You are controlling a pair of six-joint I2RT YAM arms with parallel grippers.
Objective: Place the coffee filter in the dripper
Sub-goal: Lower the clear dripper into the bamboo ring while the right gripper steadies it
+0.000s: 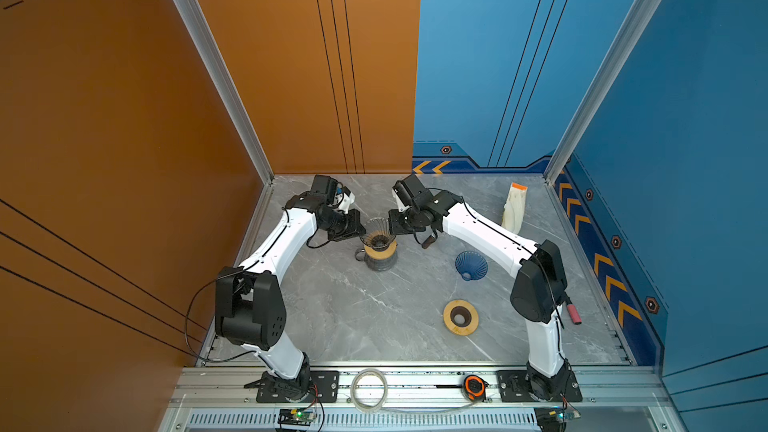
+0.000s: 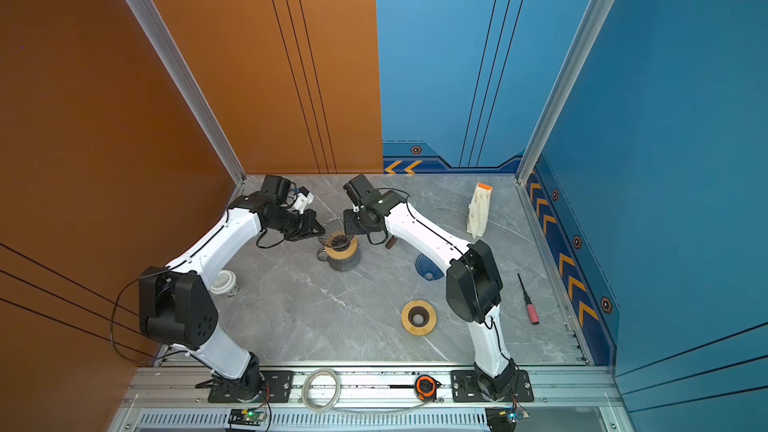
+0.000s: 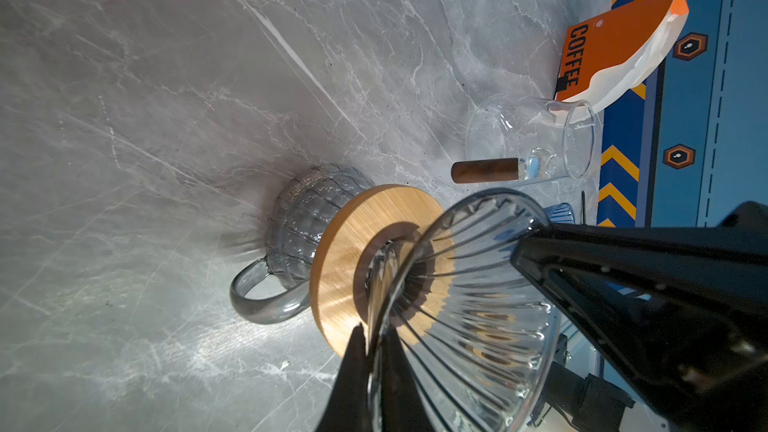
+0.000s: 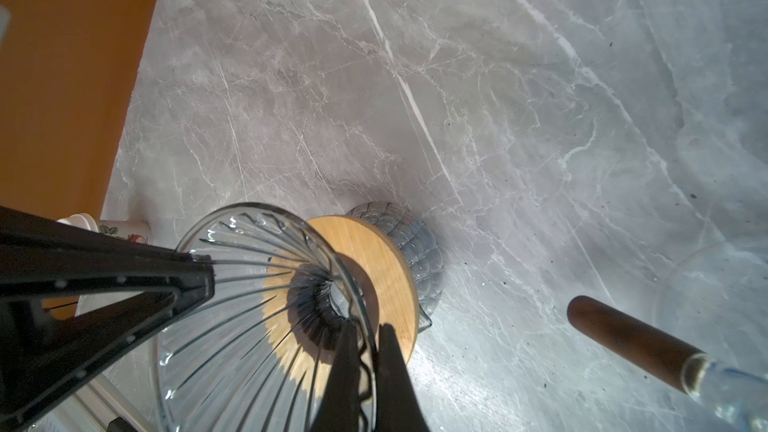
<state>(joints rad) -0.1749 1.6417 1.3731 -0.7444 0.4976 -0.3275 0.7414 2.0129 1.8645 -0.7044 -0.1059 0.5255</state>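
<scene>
The left tool (image 3: 372, 332) is clenched on the rim of the clear ribbed glass dripper (image 1: 377, 231), and the right tool (image 4: 368, 328) pinches its opposite rim. Well right of the dripper, the white paper coffee filters (image 1: 513, 211) stand in an orange-topped pack (image 1: 518, 187): probably light, floppy and crease-prone, best pinched singly by the upper edge.

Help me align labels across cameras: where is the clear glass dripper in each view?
Top view: glass dripper between the two arms.
Top view: glass dripper between the two arms.
Left wrist: glass dripper close up, left end effector pinching its rim.
Right wrist: glass dripper close up, right end effector pinching its rim.
Shared landmark: wooden ring beneath it, in all four.
</scene>
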